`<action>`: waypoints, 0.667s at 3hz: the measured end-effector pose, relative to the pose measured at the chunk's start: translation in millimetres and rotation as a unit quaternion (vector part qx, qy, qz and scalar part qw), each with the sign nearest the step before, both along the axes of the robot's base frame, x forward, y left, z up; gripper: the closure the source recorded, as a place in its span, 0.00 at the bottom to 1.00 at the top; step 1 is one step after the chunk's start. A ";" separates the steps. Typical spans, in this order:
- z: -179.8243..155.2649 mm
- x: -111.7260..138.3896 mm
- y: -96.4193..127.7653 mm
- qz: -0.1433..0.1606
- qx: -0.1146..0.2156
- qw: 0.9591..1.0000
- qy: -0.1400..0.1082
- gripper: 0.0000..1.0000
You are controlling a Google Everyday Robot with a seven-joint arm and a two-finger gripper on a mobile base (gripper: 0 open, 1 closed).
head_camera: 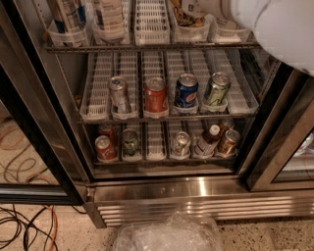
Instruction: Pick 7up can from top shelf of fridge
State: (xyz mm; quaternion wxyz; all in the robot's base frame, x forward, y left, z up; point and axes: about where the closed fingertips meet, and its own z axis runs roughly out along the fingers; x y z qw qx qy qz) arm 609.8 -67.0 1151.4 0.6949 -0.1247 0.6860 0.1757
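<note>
The fridge (196,188) stands open in front of me. Its top shelf (147,47) runs along the top of the view, so only the lower parts of its cans show. A tall white-silver can with dark blue lettering stands at the shelf's left end. Another pale can (109,17) is beside it, and a gold-brown can (186,12), which I take for the 7up can, stands further right. My arm's white casing (279,29) fills the top right corner. The gripper itself is out of view.
The middle shelf holds a silver can (119,95), a red can (156,94), a blue can (186,90) and a greenish can (216,89). The bottom shelf holds several cans and a bottle. A clear plastic bag (169,234) and cables (24,225) lie on the floor.
</note>
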 end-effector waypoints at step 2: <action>-38.3 -51.7 -1.6 0.038 0.026 0.992 0.118 1.00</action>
